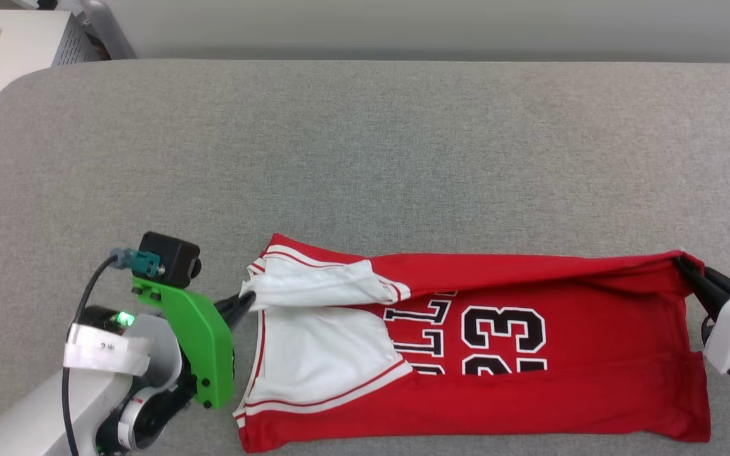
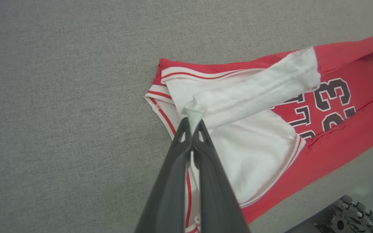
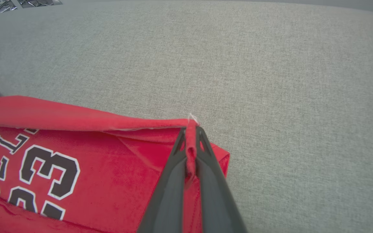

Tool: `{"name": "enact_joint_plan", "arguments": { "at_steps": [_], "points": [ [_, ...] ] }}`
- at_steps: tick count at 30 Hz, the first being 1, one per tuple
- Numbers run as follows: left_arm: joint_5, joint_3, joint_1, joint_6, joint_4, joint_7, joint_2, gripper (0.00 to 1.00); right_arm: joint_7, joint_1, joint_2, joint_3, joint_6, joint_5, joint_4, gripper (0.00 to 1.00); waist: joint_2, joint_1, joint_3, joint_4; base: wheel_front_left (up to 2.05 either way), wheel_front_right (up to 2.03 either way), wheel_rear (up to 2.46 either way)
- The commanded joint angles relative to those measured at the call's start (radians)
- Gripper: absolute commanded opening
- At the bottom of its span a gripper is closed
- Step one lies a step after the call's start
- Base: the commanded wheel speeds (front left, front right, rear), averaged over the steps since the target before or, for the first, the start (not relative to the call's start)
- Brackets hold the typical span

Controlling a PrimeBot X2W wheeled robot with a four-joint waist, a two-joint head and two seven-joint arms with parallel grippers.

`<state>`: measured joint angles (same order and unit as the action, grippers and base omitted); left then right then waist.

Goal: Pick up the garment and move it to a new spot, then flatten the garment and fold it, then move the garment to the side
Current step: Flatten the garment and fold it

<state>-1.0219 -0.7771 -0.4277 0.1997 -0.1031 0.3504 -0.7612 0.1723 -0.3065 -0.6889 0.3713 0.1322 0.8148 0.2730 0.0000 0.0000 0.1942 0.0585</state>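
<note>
The garment (image 1: 593, 354) is showing a large black 23 (image 1: 503, 329), edged in white, on its red front. A fold is cutting off part of the 2, leaving only the 3 whole. Beside the number, black letters (image 1: 419, 326) are peeking from under a white sleeve (image 1: 320, 285), and only "LL" is coming through clearly. White tape (image 1: 105, 347) on the left arm (image 1: 23, 411) is carrying marks too small to read.

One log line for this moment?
garment: red fabric jersey with white sleeves, far edge lifted | left end effector: shut on sleeve | right end effector: shut on hem corner
</note>
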Motion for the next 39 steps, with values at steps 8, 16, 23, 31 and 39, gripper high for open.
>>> {"name": "enact_joint_plan", "arguments": {
  "at_steps": [8, 16, 23, 31, 39],
  "points": [
    [-0.016, -0.043, 0.114, 0.024, 0.003, -0.010, -0.015, 0.00, -0.022, 0.132, -0.053, 0.054, -0.002, 0.029, -0.064, 0.00, 0.0000, 0.0000, -0.039, 0.002, 0.00, 0.00, 0.00],
    [-0.009, -0.081, 0.140, 0.030, 0.030, 0.016, -0.012, 0.00, -0.005, 0.168, -0.108, 0.103, -0.002, 0.020, -0.086, 0.00, 0.0000, 0.0000, -0.046, -0.002, 0.00, 0.00, 0.00],
    [0.007, -0.116, 0.132, 0.009, 0.080, 0.031, 0.015, 0.00, 0.010, 0.156, -0.132, 0.164, -0.002, -0.028, -0.077, 0.00, 0.0000, 0.0000, -0.036, -0.006, 0.00, 0.00, 0.00],
    [0.037, -0.144, 0.112, -0.019, 0.150, 0.017, 0.051, 0.80, 0.015, 0.133, -0.126, 0.214, -0.002, -0.048, -0.037, 1.00, 0.0000, 0.0000, -0.039, -0.008, 0.00, 0.00, 0.00],
    [0.043, -0.143, 0.127, -0.022, 0.178, -0.024, 0.065, 1.00, 0.026, 0.142, -0.127, 0.214, -0.002, -0.001, -0.037, 1.00, 0.0000, 0.0000, -0.092, -0.009, 0.00, 0.00, 0.00]
  ]
}}
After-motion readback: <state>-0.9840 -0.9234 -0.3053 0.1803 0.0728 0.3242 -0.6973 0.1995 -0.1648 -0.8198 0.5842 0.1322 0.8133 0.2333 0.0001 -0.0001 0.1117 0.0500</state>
